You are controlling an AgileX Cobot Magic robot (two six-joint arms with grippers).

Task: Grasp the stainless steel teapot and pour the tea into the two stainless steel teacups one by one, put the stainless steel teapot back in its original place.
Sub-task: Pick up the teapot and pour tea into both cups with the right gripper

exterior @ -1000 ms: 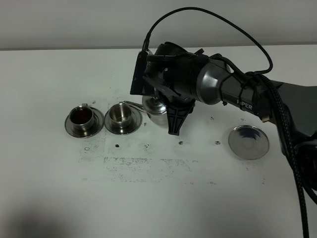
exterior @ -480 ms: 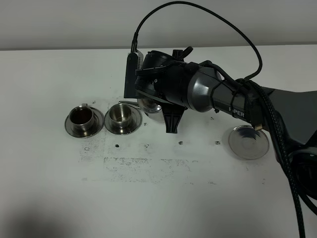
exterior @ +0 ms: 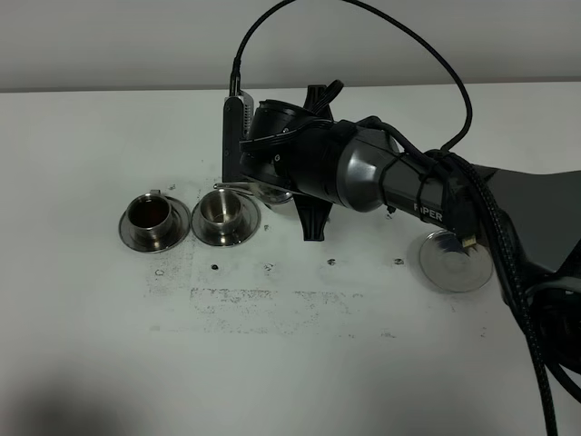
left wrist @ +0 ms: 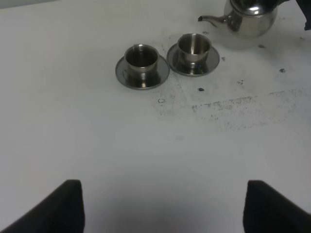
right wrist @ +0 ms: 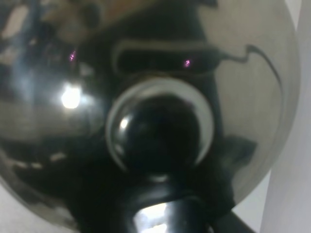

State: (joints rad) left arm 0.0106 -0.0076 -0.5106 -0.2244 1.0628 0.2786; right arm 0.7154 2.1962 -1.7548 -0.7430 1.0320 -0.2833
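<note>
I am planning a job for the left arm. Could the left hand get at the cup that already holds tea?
Probably yes. Bare table lies between the left hand and that cup; the right arm with the teapot is beyond the other cup.

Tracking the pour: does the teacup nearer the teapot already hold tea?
No: that teacup shows a bare shiny inside, while only the far teacup holds dark reddish tea.

Looks to us like a robotics lab/test bench: bare white tabletop (exterior: pixel 91 363) w/ black scuffs (exterior: pixel 263 300), plain grey wall (exterior: pixel 109 41), cabled robot arm (exterior: pixel 363 177).
</note>
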